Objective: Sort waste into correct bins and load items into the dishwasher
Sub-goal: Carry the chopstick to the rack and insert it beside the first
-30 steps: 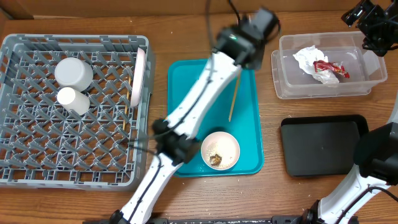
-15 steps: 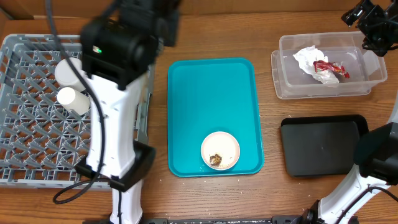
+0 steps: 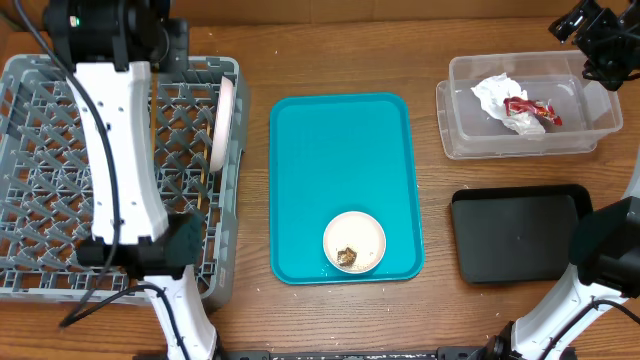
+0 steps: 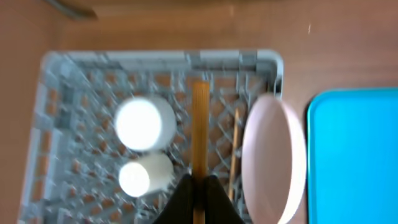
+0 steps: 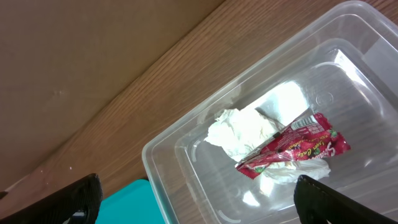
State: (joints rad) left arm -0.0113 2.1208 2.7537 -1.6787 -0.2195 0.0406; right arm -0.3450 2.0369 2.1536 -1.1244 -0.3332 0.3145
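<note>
Wooden table | loading: left gripper pinches chopstick over dish rack | next likely: lower, release | right gripper wide open, empty

Rack: grey moulded plastic, matt. Serving tray: teal plastic, smooth, semi-gloss. Tub: clear glossy plastic. Chopstick: bare light wood. Table: grained wood.
</note>
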